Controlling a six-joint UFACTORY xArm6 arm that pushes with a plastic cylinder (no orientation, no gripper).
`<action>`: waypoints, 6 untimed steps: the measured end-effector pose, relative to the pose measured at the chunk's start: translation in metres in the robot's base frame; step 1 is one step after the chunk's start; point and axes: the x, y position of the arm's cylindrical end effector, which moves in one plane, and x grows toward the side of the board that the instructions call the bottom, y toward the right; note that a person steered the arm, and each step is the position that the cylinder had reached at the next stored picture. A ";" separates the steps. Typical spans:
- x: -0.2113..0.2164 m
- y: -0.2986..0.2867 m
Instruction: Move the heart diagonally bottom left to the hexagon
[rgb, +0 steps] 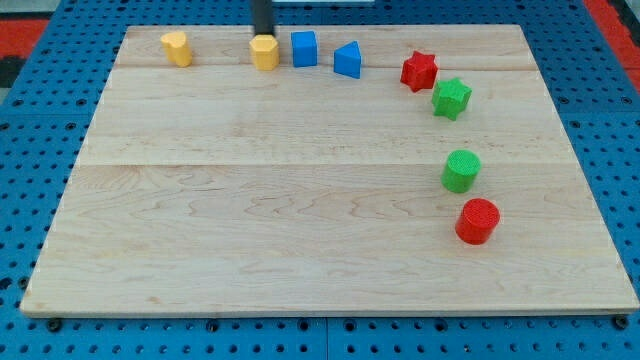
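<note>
The yellow heart (177, 47) sits near the view's top left corner of the wooden board (300, 230), a small block with a notched top and a lobed outline, standing well apart from its neighbours. The hexagon I take to be the yellow block (265, 52) further to the view's right along the same top row, though at this size its facets are hard to count, so that reading is a judgement. My tip (263, 35) is a bare rod with nothing to open or close, and it stands just behind that yellow hexagon, touching or very nearly touching its top edge, well away from the heart. I judge the push on the heart has not begun; this looks like the approach stage. The next move calls for bringing my tip round to the heart's far side and nudging it toward a spot below and to the left of the hexagon, without knocking the hexagon itself. Beyond these, a blue cube (304, 48) and a blue wedge-shaped block (348, 60) continue the row, then a red star (419, 71), a green star (451, 98), a green cylinder (461, 171) and a red cylinder (477, 221) curve down the view's right.
</note>
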 end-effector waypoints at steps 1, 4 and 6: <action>-0.002 -0.022; 0.010 -0.063; 0.017 -0.063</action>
